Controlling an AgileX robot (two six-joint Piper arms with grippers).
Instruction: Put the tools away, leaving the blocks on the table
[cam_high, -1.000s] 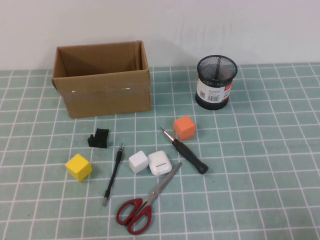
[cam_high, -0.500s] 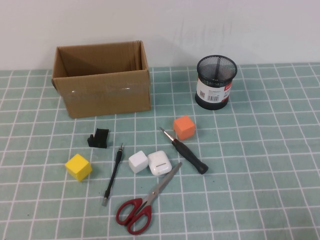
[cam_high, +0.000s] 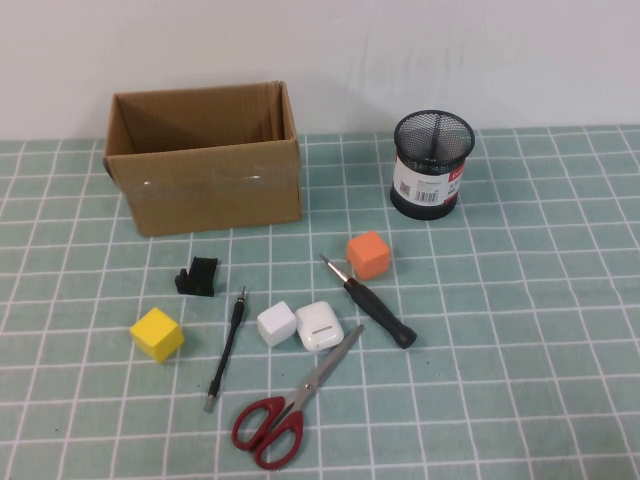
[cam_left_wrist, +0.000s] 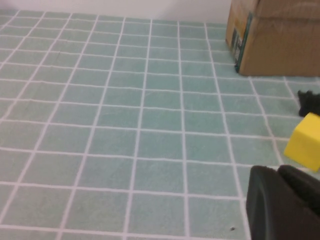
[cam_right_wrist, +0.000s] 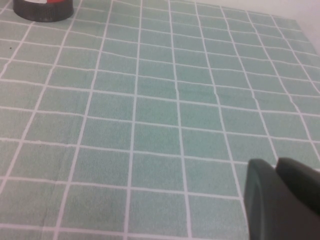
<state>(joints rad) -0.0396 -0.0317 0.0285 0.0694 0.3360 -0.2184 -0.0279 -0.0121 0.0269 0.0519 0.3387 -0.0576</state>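
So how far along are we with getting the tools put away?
Nothing is done yet. The scissors, screwdriver and thin rod tool all lie on the table, among the yellow, orange and white blocks. Nothing is in hand: the left pincer and right pincer sit off to the sides, away from the tools. All three tools remain.

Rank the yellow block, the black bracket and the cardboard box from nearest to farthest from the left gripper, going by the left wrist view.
1. Yellow block, just beyond the left gripper.
2. Black bracket, behind the block.
3. Cardboard box, farthest back.
The right gripper hangs over the table.
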